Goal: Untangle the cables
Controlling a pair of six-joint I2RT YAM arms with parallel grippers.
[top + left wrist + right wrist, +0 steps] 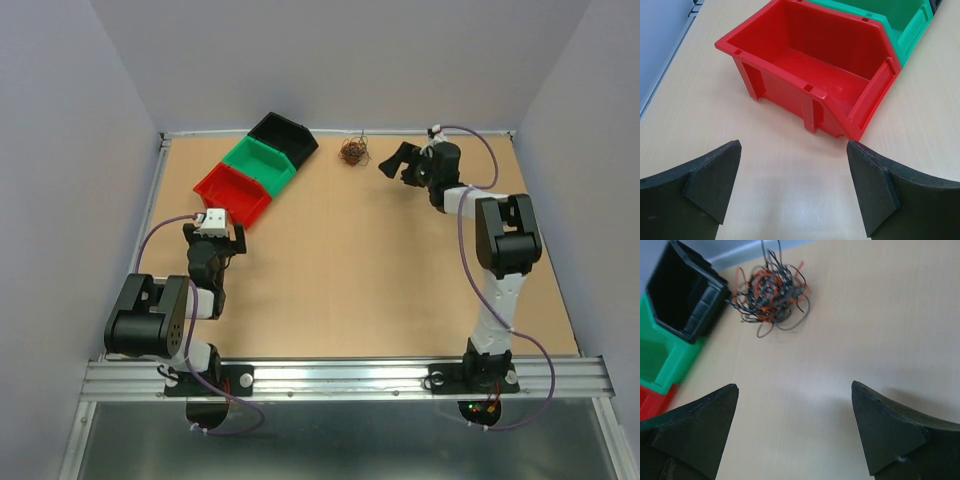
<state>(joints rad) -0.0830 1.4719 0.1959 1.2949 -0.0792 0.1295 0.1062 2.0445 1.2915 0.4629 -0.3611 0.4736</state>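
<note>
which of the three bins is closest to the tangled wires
The black bin, at the row's far end beside the cables; the green bin and red bin sit farther away.

Light wooden table [350, 280]. At far left, a diagonal row of touching bins: red bin [232, 192] nearest, green bin [258, 160] next, black bin [283, 135] farthest. Just right of these, by the far edge, tangled cables [353, 152].

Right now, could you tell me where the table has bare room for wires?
Widest: the table's middle, between red bin, left gripper and right arm. Smaller: between the wire tangle and the right gripper. Crowded: the far edge, with green bin, black bin and tangle.
</note>
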